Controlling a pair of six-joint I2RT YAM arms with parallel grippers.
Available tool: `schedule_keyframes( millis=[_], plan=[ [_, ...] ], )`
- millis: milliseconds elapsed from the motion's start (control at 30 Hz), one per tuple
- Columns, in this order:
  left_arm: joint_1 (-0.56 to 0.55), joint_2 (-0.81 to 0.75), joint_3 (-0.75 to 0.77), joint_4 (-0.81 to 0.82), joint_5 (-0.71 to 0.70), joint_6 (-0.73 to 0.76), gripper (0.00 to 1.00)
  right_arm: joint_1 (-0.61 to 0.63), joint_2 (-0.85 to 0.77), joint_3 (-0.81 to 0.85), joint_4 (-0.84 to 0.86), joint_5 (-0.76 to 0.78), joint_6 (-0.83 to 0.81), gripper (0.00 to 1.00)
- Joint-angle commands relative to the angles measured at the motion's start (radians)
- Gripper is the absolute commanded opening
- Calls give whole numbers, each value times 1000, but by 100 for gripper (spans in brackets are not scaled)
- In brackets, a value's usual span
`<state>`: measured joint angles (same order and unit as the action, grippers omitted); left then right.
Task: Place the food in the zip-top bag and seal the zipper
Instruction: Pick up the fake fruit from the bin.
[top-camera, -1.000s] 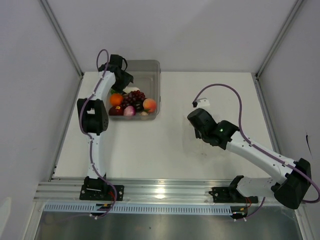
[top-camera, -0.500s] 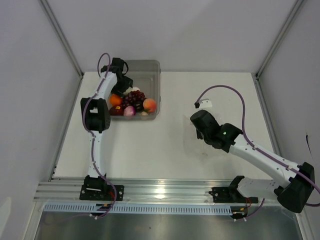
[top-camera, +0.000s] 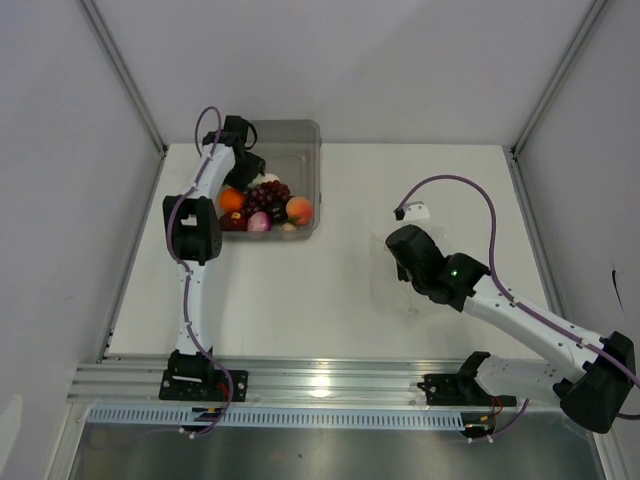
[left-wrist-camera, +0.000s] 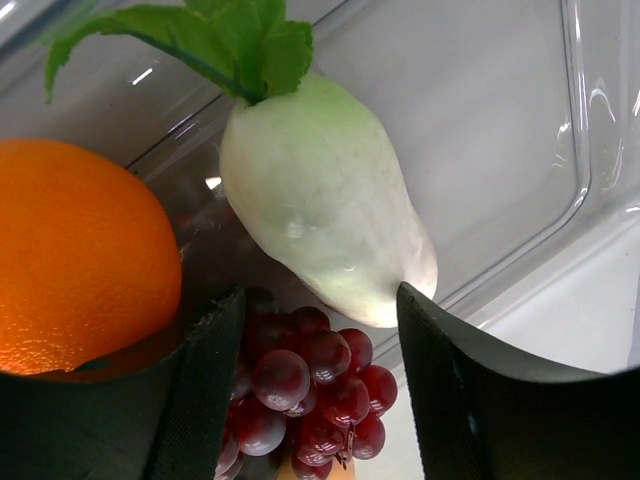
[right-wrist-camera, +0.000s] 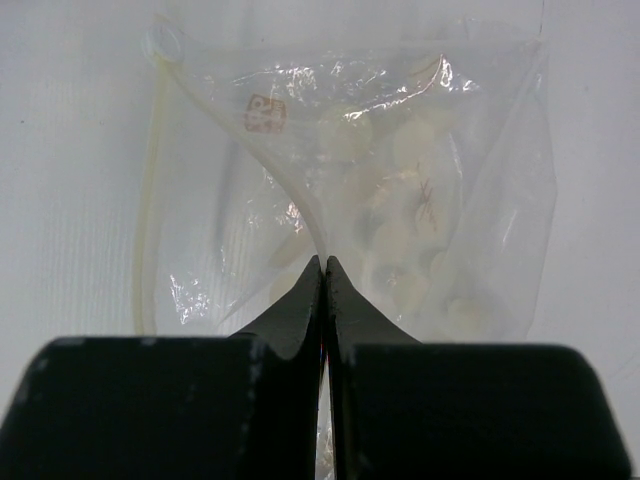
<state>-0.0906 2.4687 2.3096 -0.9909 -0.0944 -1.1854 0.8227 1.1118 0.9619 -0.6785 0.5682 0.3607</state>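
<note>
Left gripper (left-wrist-camera: 312, 330) is down in the bin (top-camera: 300, 135), jaws wide either side of the white piece (left-wrist-camera: 320, 200) tip, no clamp that I can see. Orange (left-wrist-camera: 80, 250) sits just beside it, grapes (left-wrist-camera: 300, 380) below. I read this as lining up a pick. Right gripper (right-wrist-camera: 323, 265) is pinched tight on a fold of the bag (right-wrist-camera: 400, 200), which lies on the table (top-camera: 300, 300) well apart from the bin, probably to pin it and lift the mouth for loading. Can't make out the zipper.

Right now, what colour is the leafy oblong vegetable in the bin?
The vegetable is white, greenish near its leaves; clearest in the left wrist view.
</note>
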Motion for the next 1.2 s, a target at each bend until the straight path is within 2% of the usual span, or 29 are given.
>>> schedule_keyframes(
  millis=[0, 267, 400, 467, 767, 900, 1167],
  plan=[
    [15, 33, 25, -49, -41, -5, 64, -4, -29, -2, 31, 42, -9, 0],
    [17, 15, -7, -28, -27, 15, 53, -5, -38, -6, 53, 35, -17, 0],
    [17, -43, -157, 40, -4, 18, 43, -7, -38, -5, 54, 29, -19, 0],
    [17, -86, -194, 93, 13, 18, 43, -5, -38, -5, 54, 27, -17, 0],
    [9, -224, -345, 190, 9, 90, 55, -5, -47, -17, 46, 19, -5, 0],
    [5, -275, -381, 233, 2, 164, 69, -5, -50, -23, 49, 12, 6, 0],
    [-4, -315, -460, 314, 51, 297, 75, -5, -70, -25, 39, 4, 15, 0]
  ],
)
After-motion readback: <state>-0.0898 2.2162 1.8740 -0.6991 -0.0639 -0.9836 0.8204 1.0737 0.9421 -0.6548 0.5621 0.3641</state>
